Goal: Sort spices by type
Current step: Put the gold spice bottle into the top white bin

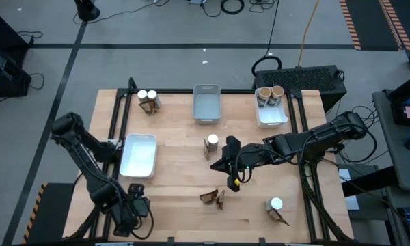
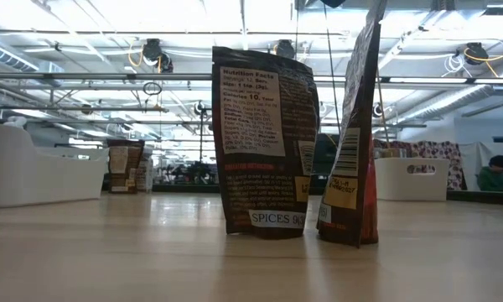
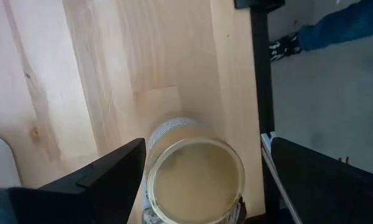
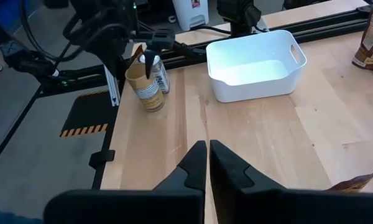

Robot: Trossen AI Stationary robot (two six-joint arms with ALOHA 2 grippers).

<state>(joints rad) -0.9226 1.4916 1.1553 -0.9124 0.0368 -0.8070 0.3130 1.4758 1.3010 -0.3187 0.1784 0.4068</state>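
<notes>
A round tan-topped tub (image 3: 196, 172) stands on its base by the table's near left corner, seen also in the right wrist view (image 4: 143, 88). My left gripper (image 3: 205, 186) hangs over it, open and pointing down, one finger on either side of the tub without touching it; from above it shows at the near left (image 1: 138, 203). A second small container (image 4: 162, 74) stands right behind the tub. My right gripper (image 4: 208, 163) is shut on nothing, held above the table's middle (image 1: 219, 166). Two dark-brown packets (image 2: 264, 138) (image 2: 352, 134) stand upright near the front edge.
A white tray (image 1: 138, 155) lies at the left, a grey tray (image 1: 206, 104) at the far middle, and a white tray (image 1: 270, 109) holding tubs at the far right. White-capped jars stand at the far left (image 1: 147, 99), middle (image 1: 212, 143) and near right (image 1: 275, 204).
</notes>
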